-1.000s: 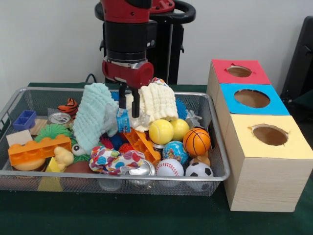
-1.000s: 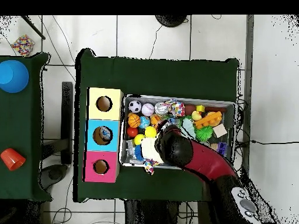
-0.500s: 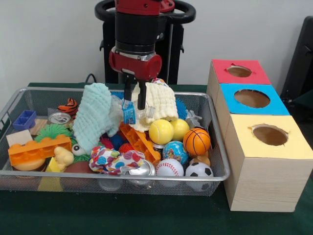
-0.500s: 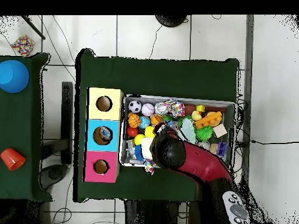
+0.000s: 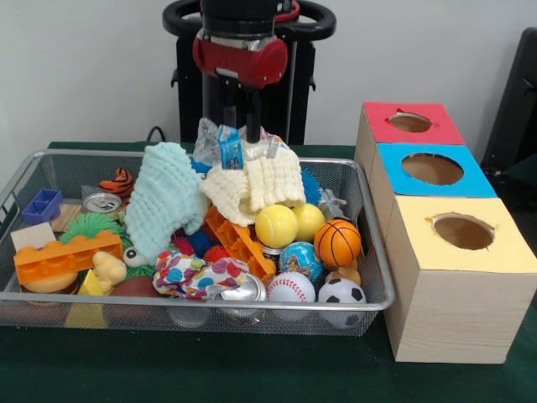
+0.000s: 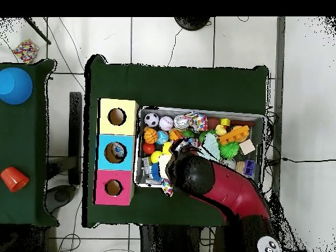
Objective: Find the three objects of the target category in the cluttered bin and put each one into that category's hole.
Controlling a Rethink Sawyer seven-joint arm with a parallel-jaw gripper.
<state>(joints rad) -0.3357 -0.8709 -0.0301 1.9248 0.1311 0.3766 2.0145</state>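
Above the wire bin (image 5: 369, 252), over the cream cloth (image 5: 260, 180), the crushed clear bottle (image 5: 226, 144) with blue label hangs lifted, long axis roughly level across the frame. Gripper (image 5: 238, 126) fingers pinch it from above, narrowly spread.

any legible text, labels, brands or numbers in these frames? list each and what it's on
None can be read.
Blue label on the crushed plastic bottle held by the gripper: too blurred to read.
Cans in the wire bin: no legible print.
Boxes with holes: plain colours, no lettering.
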